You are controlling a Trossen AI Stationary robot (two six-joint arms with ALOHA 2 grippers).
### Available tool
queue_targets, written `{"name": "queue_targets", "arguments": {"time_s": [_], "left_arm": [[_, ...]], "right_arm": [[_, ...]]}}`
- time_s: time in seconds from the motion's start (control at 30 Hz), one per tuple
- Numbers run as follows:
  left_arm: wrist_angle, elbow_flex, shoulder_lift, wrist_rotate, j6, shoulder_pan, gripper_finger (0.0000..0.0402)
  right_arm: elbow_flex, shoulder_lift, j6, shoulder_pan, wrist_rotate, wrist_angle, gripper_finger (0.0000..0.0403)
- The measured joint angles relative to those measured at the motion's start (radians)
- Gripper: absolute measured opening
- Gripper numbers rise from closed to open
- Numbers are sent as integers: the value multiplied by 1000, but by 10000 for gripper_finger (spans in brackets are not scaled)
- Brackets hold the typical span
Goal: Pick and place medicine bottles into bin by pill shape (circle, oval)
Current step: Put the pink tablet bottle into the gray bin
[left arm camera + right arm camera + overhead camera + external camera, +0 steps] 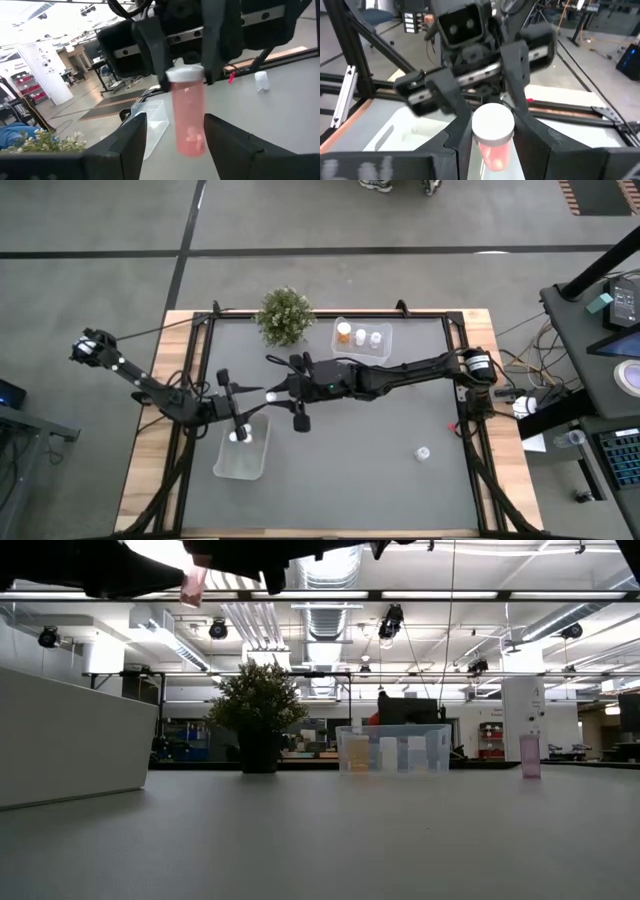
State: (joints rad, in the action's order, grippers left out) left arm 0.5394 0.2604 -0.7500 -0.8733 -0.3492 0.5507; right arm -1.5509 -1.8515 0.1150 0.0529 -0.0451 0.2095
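A pink medicine bottle with a white cap (pixel 189 112) is up in the air between my two grippers, above the far end of the near-left clear bin (pixel 240 455). It also shows in the high view (pixel 270 393) and at the top of the low view (pixel 192 585). My right gripper (pixel 492 137) reaches in from the table's right and is shut on it. My left gripper (pixel 175 137) faces it from the left, open, with one finger on either side of the bottle's body and a gap at each. My right gripper pinches the pink bottle at its cap end (pixel 492 122) between its two fingers (pixel 154 47), one on either side of the cap. The fingers come from the table's right. The bottle is lifted clear of the table, its body pointing toward my left gripper.
The near-left bin holds some bottles (pixel 237 437). A second clear bin (pixel 362 337) at the far middle holds three bottles. One bottle (pixel 423 452) stands alone on the table's near right. A green plant (pixel 285 315) stands at the far edge.
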Motion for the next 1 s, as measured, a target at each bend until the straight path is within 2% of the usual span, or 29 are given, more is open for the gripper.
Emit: {"name": "queue_targets", "arguments": {"time_s": [0.13,0.5,0.67,0.83,1.0], "left_arm": [[-77,0,79,-4,0,1,180],[-71,0,205,-4,-54,1,180],[102,1,228,-4,-182,0,180],[297,1,241,-4,-338,0,180],[281,-6,278,-4,-338,0,180]], "right_arm": [[0,0,-21,1,0,-34,117],[0,-41,-80,1,1,23,120],[-2,-116,-145,1,-15,116,120],[-87,-209,-192,1,-38,100,120],[-234,-306,-227,2,-96,-37,121]]}}
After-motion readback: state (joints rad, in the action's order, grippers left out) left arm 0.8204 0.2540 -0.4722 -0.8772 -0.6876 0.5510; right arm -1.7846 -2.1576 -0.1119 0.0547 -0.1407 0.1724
